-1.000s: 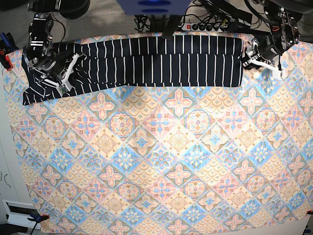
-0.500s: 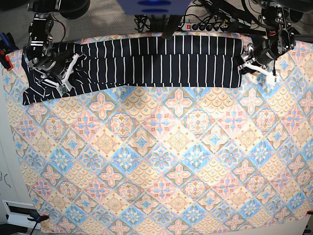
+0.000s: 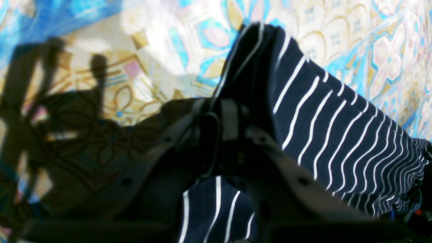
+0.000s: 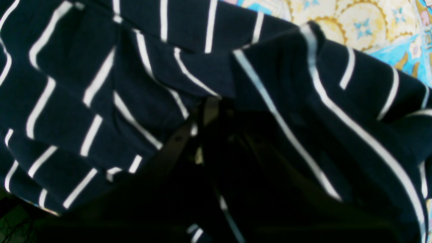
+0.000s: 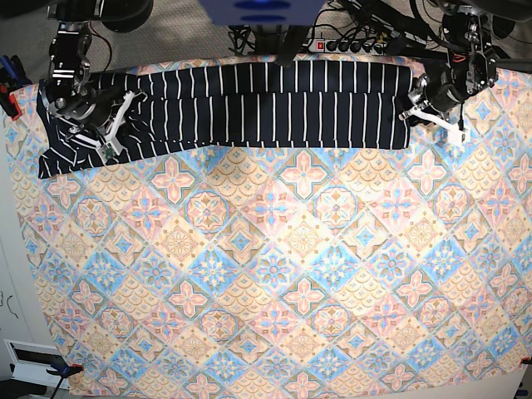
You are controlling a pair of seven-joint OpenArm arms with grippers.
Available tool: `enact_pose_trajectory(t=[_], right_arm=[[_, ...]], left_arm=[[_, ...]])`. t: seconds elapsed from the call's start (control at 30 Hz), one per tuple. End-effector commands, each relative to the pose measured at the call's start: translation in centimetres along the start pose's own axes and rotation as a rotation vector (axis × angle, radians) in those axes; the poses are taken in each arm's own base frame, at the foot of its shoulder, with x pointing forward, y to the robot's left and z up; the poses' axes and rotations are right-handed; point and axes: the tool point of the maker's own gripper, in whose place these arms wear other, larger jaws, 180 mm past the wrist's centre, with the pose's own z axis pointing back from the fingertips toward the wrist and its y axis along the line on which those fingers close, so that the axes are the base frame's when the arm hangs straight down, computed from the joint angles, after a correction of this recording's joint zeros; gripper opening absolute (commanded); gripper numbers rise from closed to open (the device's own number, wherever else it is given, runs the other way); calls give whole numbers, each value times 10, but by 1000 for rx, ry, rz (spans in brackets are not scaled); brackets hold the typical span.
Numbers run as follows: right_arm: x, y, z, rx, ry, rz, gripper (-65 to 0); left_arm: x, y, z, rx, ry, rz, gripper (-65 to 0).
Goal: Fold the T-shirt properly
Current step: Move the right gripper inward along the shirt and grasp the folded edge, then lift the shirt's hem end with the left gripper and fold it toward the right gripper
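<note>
The T-shirt [image 5: 266, 104], dark navy with thin white stripes, lies as a long band along the table's far edge. At its right end my left gripper [image 5: 413, 110] meets the corner. In the left wrist view the left gripper [image 3: 216, 114] is shut, with the T-shirt [image 3: 324, 128] edge pinched between its fingers. My right gripper [image 5: 112, 131] rests on the bunched left end. Striped T-shirt [image 4: 101, 84] fabric fills the right wrist view, where folds drape over the shut right gripper [image 4: 209, 104].
A pastel floral-tile tablecloth [image 5: 274, 266] covers the whole table. A power strip [image 5: 345, 43] and cables lie behind the far edge. Clamps [image 5: 8, 91] hold the cloth at the left edge, and another clamp [image 5: 62, 370] sits at the near left corner.
My left gripper has moved left onto the shirt's right end and closed on the fabric. The right arm and the rest of the shirt have stayed still.
</note>
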Motion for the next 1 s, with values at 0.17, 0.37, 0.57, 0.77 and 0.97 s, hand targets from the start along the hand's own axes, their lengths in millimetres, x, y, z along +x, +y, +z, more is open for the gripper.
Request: enact_pose_trajectory(t=[0.17, 0.37, 0.57, 0.77, 0.97], right_arm=[[-1, 0, 1, 3, 10, 13, -632], [5, -3, 0, -4, 3, 17, -632], [7, -2, 0, -3, -3, 18, -632], [10, 6, -4, 19, -5, 38, -632], [42, 31, -2, 61, -66, 141, -632]], left_arm=[[-13, -18, -3, -38, 69, -24, -650], [29, -37, 4, -75, -65, -48, -650], [55, -36, 9, -77, -139, -15, -650], [80, -25, 28, -55, -225, 5, -650], [97, -12, 43, -29, -289, 25, -650]])
